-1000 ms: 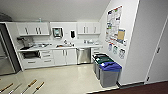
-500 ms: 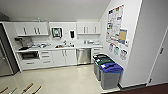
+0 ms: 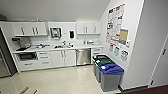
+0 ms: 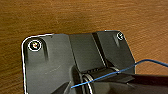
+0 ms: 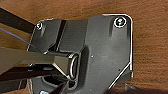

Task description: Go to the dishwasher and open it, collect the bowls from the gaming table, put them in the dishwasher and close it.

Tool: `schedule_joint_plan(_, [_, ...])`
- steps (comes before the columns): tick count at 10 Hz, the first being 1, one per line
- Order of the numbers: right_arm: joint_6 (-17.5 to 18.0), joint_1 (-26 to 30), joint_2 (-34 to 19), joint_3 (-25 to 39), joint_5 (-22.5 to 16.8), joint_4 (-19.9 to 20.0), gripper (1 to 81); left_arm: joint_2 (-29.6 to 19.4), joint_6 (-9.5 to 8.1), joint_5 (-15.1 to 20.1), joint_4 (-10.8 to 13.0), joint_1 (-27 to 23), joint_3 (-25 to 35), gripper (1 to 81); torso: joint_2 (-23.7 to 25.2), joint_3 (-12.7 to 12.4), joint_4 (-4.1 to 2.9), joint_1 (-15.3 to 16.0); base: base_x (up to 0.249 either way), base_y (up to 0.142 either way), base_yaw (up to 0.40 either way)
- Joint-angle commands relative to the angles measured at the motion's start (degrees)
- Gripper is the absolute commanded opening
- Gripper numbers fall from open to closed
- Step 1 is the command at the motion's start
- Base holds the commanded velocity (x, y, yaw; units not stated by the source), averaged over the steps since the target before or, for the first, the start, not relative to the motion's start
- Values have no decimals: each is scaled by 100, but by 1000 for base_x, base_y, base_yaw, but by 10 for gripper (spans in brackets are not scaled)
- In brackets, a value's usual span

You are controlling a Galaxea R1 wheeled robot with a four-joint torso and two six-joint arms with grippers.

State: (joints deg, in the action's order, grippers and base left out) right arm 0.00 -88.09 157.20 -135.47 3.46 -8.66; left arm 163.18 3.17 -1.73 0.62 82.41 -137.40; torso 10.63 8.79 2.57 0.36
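The dishwasher [image 3: 83,56] is a stainless-steel front set under the white counter [image 3: 75,47], right of the white cabinet doors. Its door is shut, and it stands across the pale floor from me, at the far wall of a kitchenette. The bowls and the gaming table are out of view. Both wrist views look down past the robot's dark plate onto a brown wooden surface.
Three grey bins, one with a black lid, one with a green lid [image 3: 102,61] and one with a blue lid [image 3: 111,69], stand against the right wall near the dishwasher. A dark fridge edge [image 3: 3,62] is at the left. Wooden pieces [image 3: 25,90] poke in at the lower left. Pale floor [image 3: 62,80] lies in front.
The whole head picture has shifted slightly, so the camera has moved. Nothing in the kitchenette has moved.
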Motion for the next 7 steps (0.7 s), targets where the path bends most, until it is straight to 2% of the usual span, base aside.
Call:
schedule_joint_plan(1, [-26,261,-81,40,-267,-57,811,-92,26,270,-9,-335,47,811,0,0,0,0,114,0,0])
schedule_joint_plan(7, [-26,269,-81,40,-267,-49,811,-92,26,261,-1,-335,46,811,2,0,0,-6,113,0,0])
